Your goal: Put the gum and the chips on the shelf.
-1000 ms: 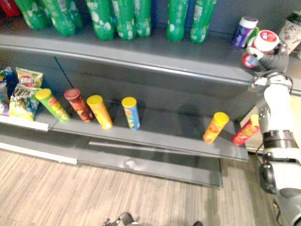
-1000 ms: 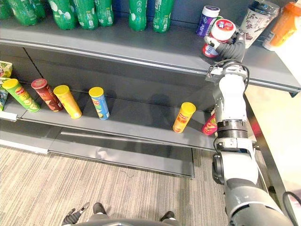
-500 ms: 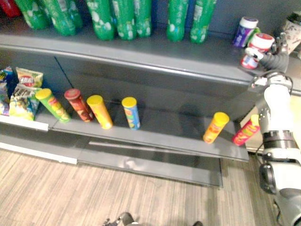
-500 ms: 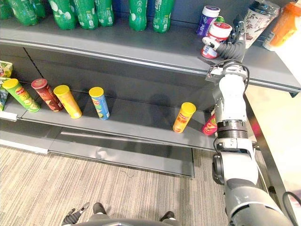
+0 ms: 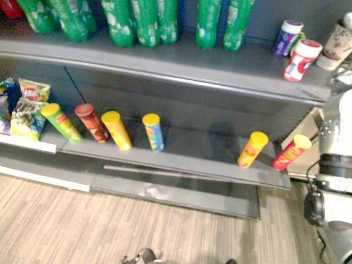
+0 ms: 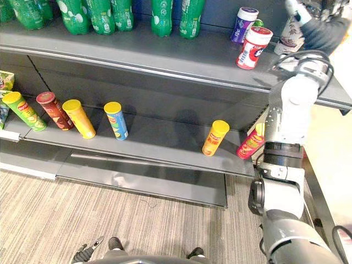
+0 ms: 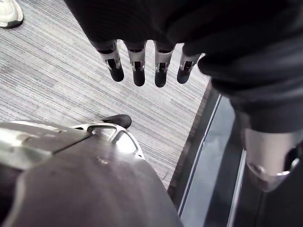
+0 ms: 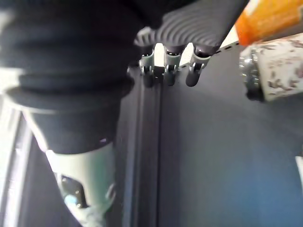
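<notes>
Down low, the left hand [image 7: 137,71] hangs over the floor [image 7: 57,71], fingers straight, holding nothing. Up a level, chip cans [image 6: 115,120] lean along the lower shelf [image 6: 159,140], and the pink can [image 6: 250,144] sits just beside the right arm. Higher, the gum [image 6: 253,47] stands upright on the upper shelf [image 6: 165,52], nothing touching it. The right hand [image 8: 169,68] hovers past it by the cup [image 5: 334,44], fingers loose and empty, gum off to their left. Gum looks placed. For the chips, the right hand is far nearer.

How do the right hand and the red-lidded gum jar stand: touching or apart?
Apart. The right eye view shows open shelf between the gum jar and the right hand, which is up to its right.
</notes>
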